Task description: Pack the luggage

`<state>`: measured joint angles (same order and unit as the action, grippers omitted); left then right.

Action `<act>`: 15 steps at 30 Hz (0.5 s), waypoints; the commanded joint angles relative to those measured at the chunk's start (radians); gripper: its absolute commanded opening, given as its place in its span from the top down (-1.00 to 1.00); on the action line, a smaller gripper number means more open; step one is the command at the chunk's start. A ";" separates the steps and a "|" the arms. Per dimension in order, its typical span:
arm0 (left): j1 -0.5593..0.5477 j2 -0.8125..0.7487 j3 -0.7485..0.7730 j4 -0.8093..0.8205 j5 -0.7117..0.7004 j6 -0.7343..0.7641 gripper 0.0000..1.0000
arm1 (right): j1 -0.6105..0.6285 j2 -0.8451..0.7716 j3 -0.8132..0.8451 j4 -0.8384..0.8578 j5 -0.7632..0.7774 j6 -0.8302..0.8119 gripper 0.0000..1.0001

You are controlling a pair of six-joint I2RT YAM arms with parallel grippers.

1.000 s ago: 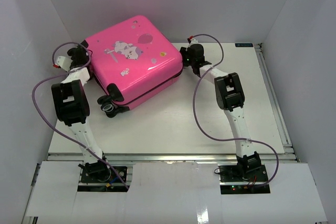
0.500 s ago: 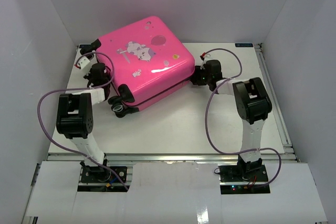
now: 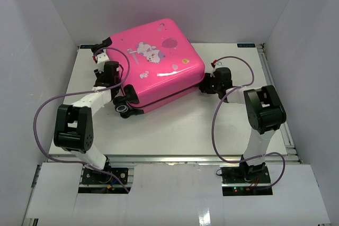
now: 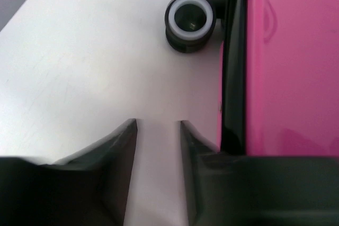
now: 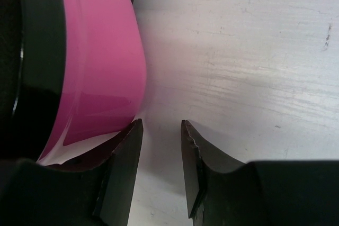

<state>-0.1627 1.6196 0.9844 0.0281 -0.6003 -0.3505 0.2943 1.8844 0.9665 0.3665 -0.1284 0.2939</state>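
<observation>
On my right wrist feed, the right gripper (image 5: pixel 161 125) has its jaws parted, and I see only bare table (image 5: pixel 238 51) in the gap. The luggage (image 5: pixel 100 51) fills the left side, its glossy pink shell curving beside the left finger (image 5: pixel 124 173), black trim (image 5: pixel 37 51) further left. Faint scratches mark the white tabletop.

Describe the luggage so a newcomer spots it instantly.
On the white table, look at the far half. The luggage sits there: a glossy hot-pink hard shell with cartoon prints and black wheels, the only pink thing in view.
</observation>
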 commanded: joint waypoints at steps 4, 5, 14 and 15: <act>-0.109 -0.183 0.332 -0.425 0.240 0.027 -0.36 | 0.108 -0.097 0.052 -0.040 -0.085 -0.098 0.05; -0.110 -0.210 0.332 -0.450 0.278 0.033 -0.41 | 0.096 -0.091 0.062 -0.057 -0.078 -0.099 0.04; -0.110 -0.333 0.437 -0.810 0.629 0.324 -0.69 | 0.005 -0.085 0.155 -0.197 -0.152 -0.106 -0.09; -0.110 -0.348 0.421 -0.825 0.642 0.335 -0.70 | -0.001 -0.087 0.151 -0.209 -0.150 -0.107 -0.11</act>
<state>-0.2843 1.3166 1.4003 -0.5698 -0.1726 -0.1494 0.2826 1.8519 1.0469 0.1199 -0.1421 0.2292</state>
